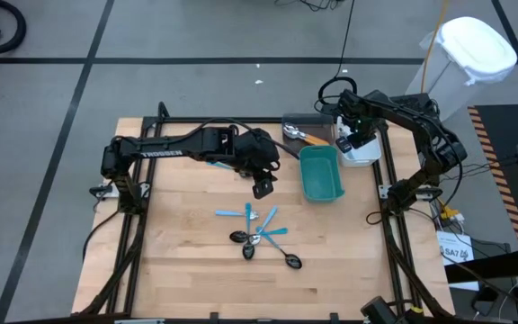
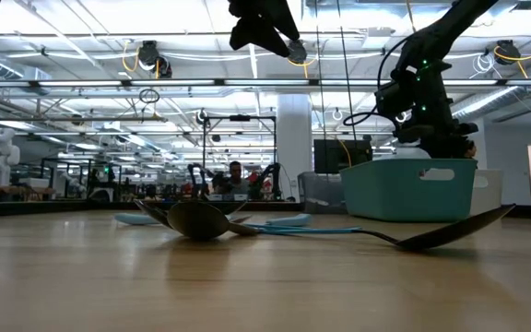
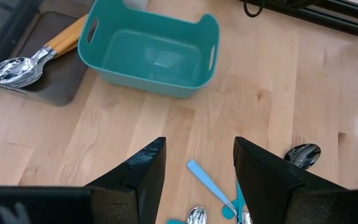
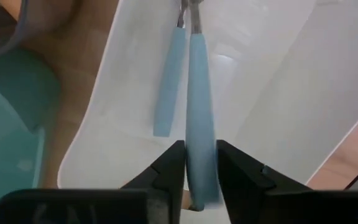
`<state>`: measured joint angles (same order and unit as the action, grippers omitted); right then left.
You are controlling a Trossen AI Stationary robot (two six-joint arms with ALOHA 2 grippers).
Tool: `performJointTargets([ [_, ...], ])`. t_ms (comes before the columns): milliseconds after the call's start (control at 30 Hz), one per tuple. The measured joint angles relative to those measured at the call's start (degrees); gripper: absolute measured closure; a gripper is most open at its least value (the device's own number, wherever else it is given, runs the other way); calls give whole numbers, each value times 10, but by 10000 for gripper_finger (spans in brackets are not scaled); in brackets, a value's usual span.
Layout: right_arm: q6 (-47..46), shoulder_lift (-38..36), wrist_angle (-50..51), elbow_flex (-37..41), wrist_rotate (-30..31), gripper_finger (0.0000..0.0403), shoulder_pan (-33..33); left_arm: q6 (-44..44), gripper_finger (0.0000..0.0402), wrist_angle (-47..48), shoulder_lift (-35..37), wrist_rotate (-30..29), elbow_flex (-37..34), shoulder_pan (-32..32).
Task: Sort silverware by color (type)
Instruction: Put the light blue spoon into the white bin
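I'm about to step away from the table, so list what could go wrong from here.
1. The right gripper holds a light-blue-handled utensil over the white plastic bin, pinched near the handle's end; it may swing or land askew on the blue utensil already inside.
2. The left gripper hovers open over the crossed pile of blue-handled utensils; one grasp may catch two or scatter them.

Teal bin [image 1: 321,175], white bin [image 1: 363,153], gray tray [image 1: 300,129]
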<state>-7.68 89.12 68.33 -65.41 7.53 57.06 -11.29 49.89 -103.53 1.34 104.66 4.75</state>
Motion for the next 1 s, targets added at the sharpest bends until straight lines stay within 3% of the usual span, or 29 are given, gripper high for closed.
performJointTargets([
  [333,-10,-6,-3,0,-2,250,0,-1,215,0,0,0,0,0],
  [567,-46,-93,7,-7,-18,239,-20,3,215,7,0,0,0,0],
  [667,-96,-153,6,-7,-49,239,-46,17,215,6,0,0,0,0],
  [1000,-247,-287,7,-7,-47,239,-217,68,215,-5,1,0,0,14],
])
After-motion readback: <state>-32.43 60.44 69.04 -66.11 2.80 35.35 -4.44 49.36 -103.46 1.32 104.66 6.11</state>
